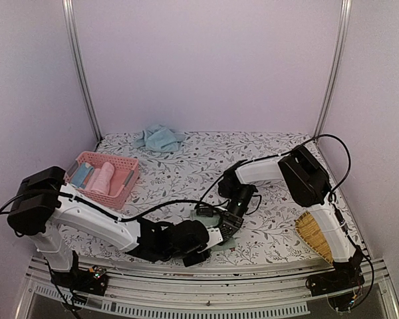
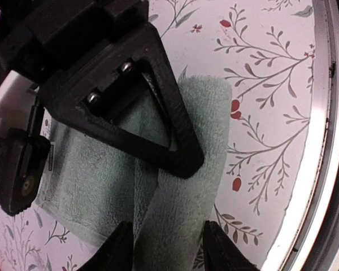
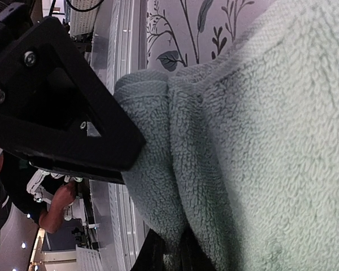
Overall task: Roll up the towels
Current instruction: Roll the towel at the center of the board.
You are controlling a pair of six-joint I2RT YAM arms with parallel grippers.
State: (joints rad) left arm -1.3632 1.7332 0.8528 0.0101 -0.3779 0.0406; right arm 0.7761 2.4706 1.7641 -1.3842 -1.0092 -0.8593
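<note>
The sage green towel point(image 2: 101, 180) lies near the table's front edge, its front part rolled into a tube point(image 2: 186, 186). In the top view two parts of this towel point(image 1: 229, 243) show, one behind and one in front of the two grippers. My left gripper point(image 2: 169, 251) straddles the roll, one finger against each side. My right gripper point(image 3: 172, 257) is shut on a fold of the same towel point(image 3: 260, 141); one of its fingers point(image 2: 141, 107) presses on the cloth facing my left gripper. The light blue towel point(image 1: 159, 138) lies crumpled at the back of the table.
A pink lattice basket point(image 1: 128, 185) at the left holds a pink roll point(image 1: 103, 178) and a blue item. A woven yellow piece point(image 1: 312, 234) lies beside the right arm. The table's metal front rail point(image 2: 322, 141) runs close to the roll.
</note>
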